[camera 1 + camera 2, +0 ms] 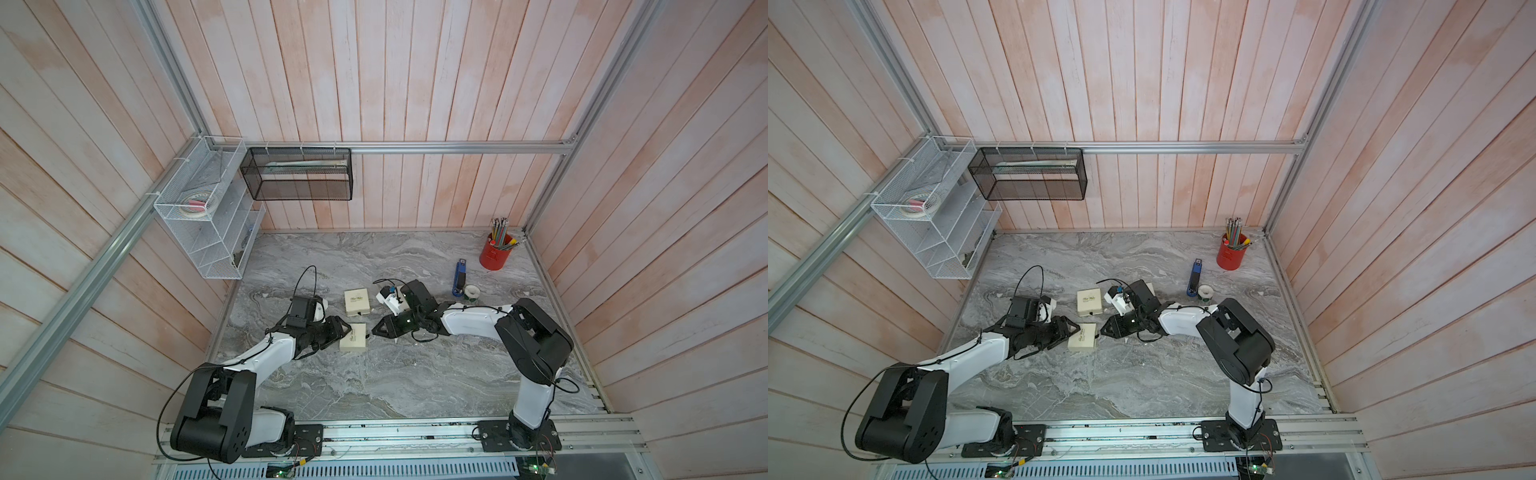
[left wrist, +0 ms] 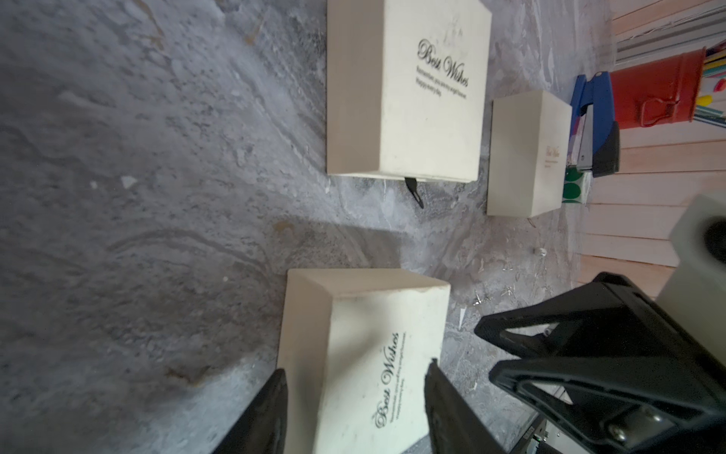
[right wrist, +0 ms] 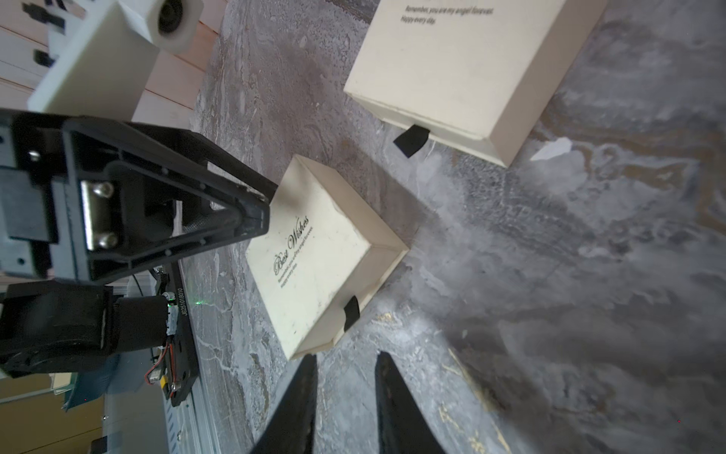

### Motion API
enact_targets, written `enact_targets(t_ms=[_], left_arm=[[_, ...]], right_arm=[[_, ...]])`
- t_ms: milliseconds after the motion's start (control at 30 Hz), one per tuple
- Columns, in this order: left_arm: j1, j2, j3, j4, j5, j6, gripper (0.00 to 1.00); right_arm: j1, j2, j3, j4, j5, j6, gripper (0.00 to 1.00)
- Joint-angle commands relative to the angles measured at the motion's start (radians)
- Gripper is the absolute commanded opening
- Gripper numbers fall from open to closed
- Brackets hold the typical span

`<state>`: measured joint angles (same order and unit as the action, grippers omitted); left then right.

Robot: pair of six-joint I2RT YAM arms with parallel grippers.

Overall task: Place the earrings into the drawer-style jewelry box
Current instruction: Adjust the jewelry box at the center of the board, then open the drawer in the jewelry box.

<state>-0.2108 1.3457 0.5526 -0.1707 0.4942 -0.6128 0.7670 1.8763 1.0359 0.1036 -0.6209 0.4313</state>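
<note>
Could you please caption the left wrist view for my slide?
Left claw straddles a cream jewelry box; the open, empty right claw faces it.

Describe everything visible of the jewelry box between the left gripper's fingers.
The jewelry box is a flat, cream cardboard drawer box, printed "Best Wishes" in black script. A black ribbon tab sticks out of the end facing the right gripper. It rests on the marble table; the left gripper straddles its other end, contact unclear.
</note>
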Motion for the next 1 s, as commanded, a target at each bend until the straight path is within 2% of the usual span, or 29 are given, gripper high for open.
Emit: enact_targets(t_ms=[0, 567, 967], left_arm=[[-0.011, 0.022, 0.016, 0.008, 0.013, 0.02, 0.53], [-0.018, 0.048, -0.002, 0.02, -0.005, 0.036, 0.46], [-0.017, 0.058, 0.005, 0.02, -0.01, 0.041, 0.42]], right_arm=[[0.015, 0.04, 0.047, -0.055, -0.03, 0.032, 0.28], [0.022, 0.123, 0.102, -0.094, -0.002, 0.045, 0.28], [0.023, 0.158, 0.121, -0.078, -0.026, 0.057, 0.21]])
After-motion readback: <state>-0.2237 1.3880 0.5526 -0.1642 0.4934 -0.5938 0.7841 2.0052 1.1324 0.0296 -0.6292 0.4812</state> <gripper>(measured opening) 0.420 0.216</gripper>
